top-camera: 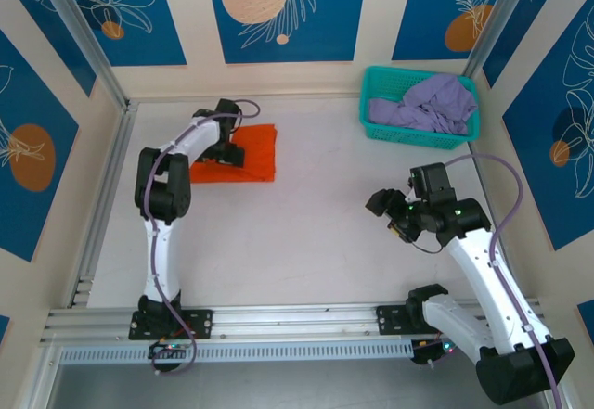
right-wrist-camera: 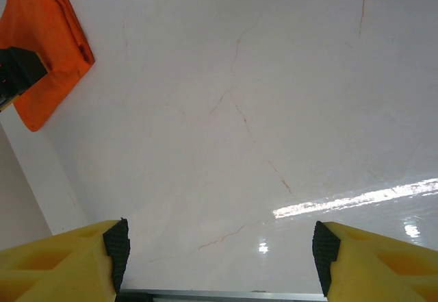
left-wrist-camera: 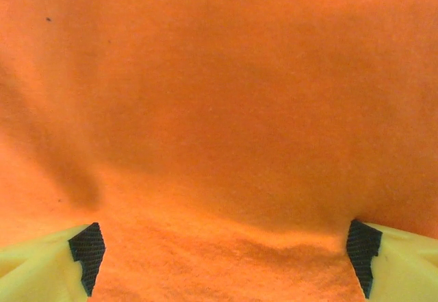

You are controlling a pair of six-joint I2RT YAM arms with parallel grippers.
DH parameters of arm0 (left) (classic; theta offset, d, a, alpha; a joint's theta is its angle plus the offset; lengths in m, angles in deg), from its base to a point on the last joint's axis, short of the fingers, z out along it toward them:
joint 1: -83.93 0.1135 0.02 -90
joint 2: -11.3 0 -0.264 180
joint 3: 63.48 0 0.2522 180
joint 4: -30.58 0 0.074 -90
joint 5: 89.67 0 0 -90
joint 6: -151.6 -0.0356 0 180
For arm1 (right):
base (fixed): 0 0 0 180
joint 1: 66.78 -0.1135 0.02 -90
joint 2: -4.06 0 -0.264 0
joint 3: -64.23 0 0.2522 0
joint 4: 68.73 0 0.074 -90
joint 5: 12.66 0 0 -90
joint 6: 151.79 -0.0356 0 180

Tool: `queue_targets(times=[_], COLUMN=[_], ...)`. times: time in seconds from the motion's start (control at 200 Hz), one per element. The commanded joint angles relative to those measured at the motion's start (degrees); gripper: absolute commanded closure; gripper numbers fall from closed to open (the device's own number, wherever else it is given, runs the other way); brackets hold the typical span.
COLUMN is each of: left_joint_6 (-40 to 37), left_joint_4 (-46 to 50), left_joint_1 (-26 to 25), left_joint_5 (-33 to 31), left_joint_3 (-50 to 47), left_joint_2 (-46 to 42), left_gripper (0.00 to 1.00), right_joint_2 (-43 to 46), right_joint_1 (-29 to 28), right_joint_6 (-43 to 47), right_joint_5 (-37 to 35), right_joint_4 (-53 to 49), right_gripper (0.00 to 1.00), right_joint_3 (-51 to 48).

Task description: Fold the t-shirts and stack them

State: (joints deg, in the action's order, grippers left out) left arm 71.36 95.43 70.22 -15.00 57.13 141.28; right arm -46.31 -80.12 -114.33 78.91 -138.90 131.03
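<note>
The orange t-shirt [top-camera: 255, 153] lies folded into a flat rectangle at the back left of the table. My left gripper [top-camera: 225, 154] sits low over its left part, jaws wide open; in the left wrist view orange cloth [left-wrist-camera: 226, 124] spans the whole gap between the two black pads [left-wrist-camera: 87, 250], and nothing is pinched. The lavender t-shirt [top-camera: 427, 103] is crumpled in the teal basket [top-camera: 371, 129] at the back right. My right gripper [top-camera: 388, 210] hangs open above bare table right of centre; its wrist view shows the orange shirt [right-wrist-camera: 42, 55] at the top-left corner.
Aluminium rails run along the table's left side [top-camera: 107, 182] and near edge [top-camera: 297, 321]. Patterned blue and cream walls close in the back and both sides. Bare white tabletop [top-camera: 306, 233] lies between the two arms.
</note>
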Motion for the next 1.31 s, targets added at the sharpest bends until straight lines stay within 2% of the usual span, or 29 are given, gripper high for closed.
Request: queue_targets(times=[0.0, 0.145, 0.42, 0.47, 0.62, 0.695, 0.77, 0.885, 0.985, 1.1, 1.235, 1.3], left_joint_6=[-5.5, -7.4, -11.8, -11.0, -9.9, -8.7, -6.0, -1.7, -1.8, -2.1, 4.2, 7.4], left_joint_4=[4.9, 3.8, 3.1, 5.4, 7.6, 8.2, 10.0, 11.4, 11.4, 6.9, 7.2, 5.7], left_joint_1=[3.6, 8.5, 14.7, 16.4, 18.9, 19.3, 19.6, 21.1, 20.6, 18.8, 18.6, 18.6], left_joint_5=[-4.9, -5.0, -0.7, 1.6, 0.8, 1.2, -1.3, 1.7, 5.2, 7.8, 12.1, 15.6], left_joint_3=[6.4, 9.4, 19.6, 23.9, 31.8, 33.1, 34.7, 35.0, 33.5, 26.9, 25.1, 20.8], left_joint_2=[5.4, 8.1, 14.8, 16.8, 20.0, 20.7, 21.7, 22.0, 20.5, 13.2, 6.1, 1.4], left_gripper=[0.06, 0.06, 0.06, 0.06, 0.06, 0.05, 0.05, 0.05, 0.06, 0.04, 0.04, 0.04], right_joint_2=[-0.8, -4.2, -9.2, -10.3, -12.0, -12.5, -13.0, -13.6, -13.7, -13.9, -14.2, -14.1], right_joint_1=[0.4, 0.4, 0.4, 0.4, 0.0, 0.0, 0.0, -0.4, -0.4, -0.5, -0.6, -0.7], right_joint_6=[-0.2, -0.1, -0.6, -0.9, -1.3, -1.5, -1.7, -1.9, -1.4, -0.6, 0.1, 0.2], right_joint_5=[-1.2, -1.1, -1.7, -1.6, -2.4, -2.8, -2.7, -2.1, -2.0, -1.1, 0.6, 1.1], right_joint_4=[-4.7, -7.3, -11.4, -12.3, -13.3, -12.8, -12.1, -10.8, -9.4, -7.2, -4.6, -3.2], right_gripper=[0.27, 0.27, 0.27, 0.27, 0.27, 0.27, 0.27, 0.27, 0.27, 0.27, 0.27, 0.27], right_joint_3=[4.3, 9.2, 17.4, 18.6, 21.3, 21.8, 21.5, 20.8, 19.9, 18.5, 16.7, 15.6])
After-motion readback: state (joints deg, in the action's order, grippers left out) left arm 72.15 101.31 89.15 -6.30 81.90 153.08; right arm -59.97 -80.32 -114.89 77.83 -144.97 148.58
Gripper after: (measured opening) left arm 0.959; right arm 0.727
